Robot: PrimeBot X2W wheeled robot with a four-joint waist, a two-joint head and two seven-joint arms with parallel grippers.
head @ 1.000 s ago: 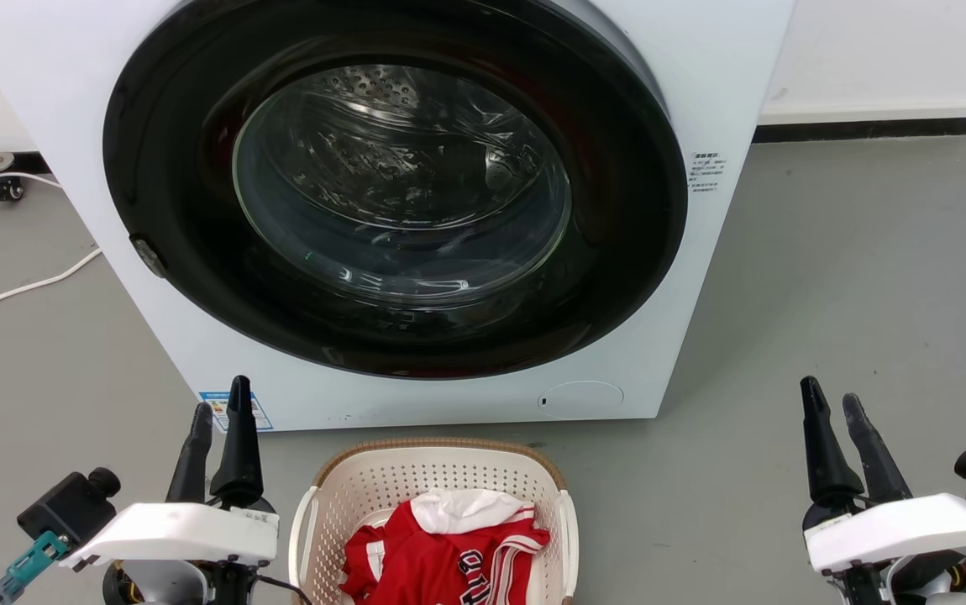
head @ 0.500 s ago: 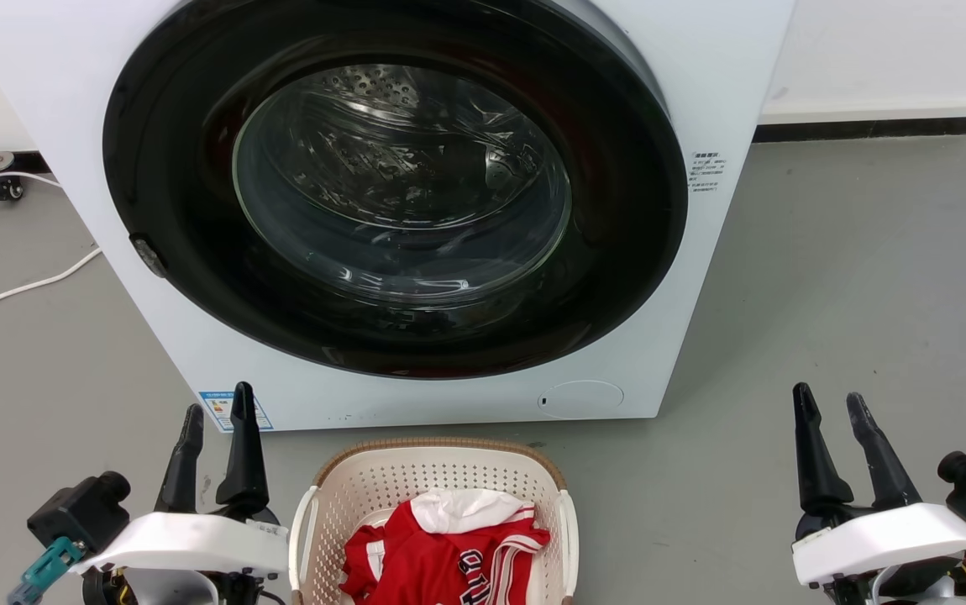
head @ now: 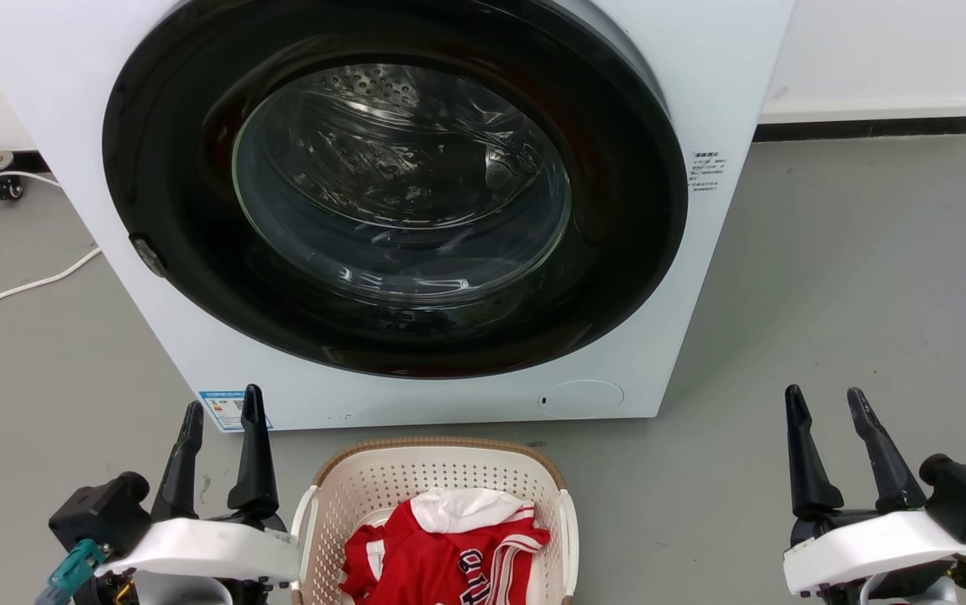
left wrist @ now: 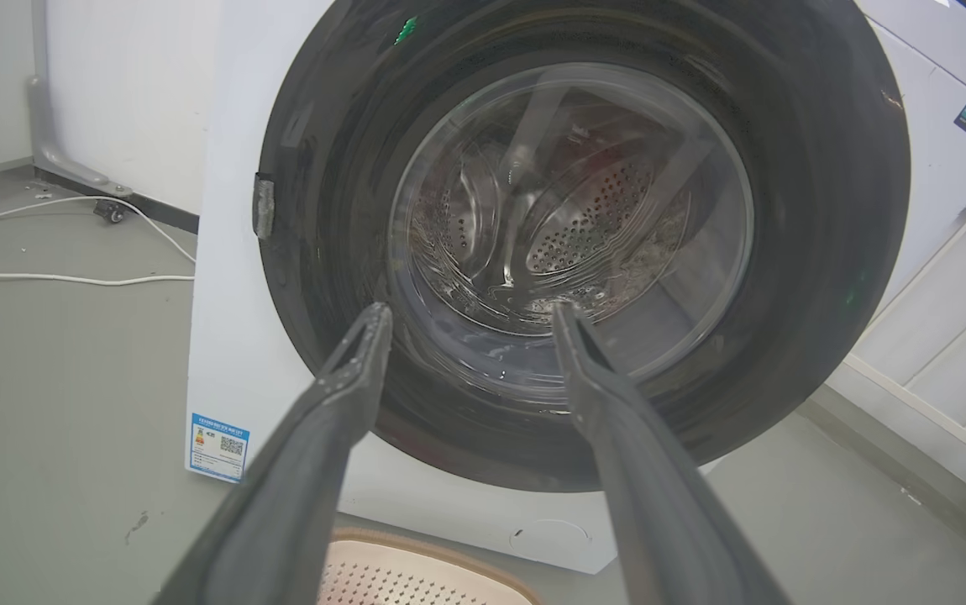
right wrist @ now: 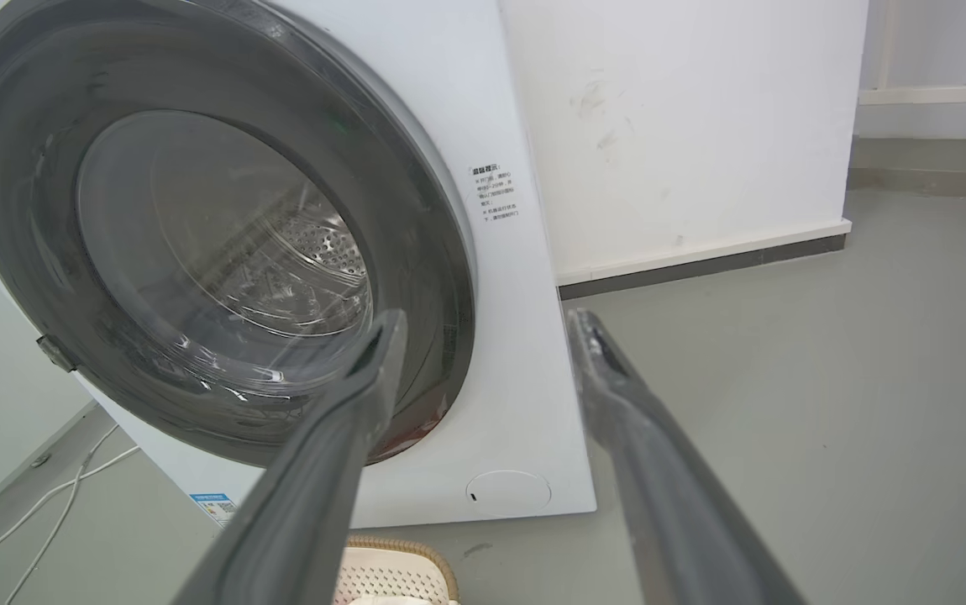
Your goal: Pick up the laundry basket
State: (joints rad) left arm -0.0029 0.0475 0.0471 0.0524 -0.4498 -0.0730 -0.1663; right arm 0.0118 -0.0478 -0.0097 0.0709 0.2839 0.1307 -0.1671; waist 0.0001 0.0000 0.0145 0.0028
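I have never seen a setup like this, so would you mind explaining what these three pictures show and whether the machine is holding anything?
This is a wheeled robot with two arms, each ending in a two-fingered pincer. The head camera looks down at the floor ahead: the left pincer sits lower left, the right pincer lower right. Both are open and hold nothing. Between them on the grey floor stands the laundry basket, cream with a brown rim, with a red and white garment inside. Behind it is a white washing machine with its round glass door closed. The other two pictures come from cameras on each wrist, looking along that pincer's dark fingers toward the washer.
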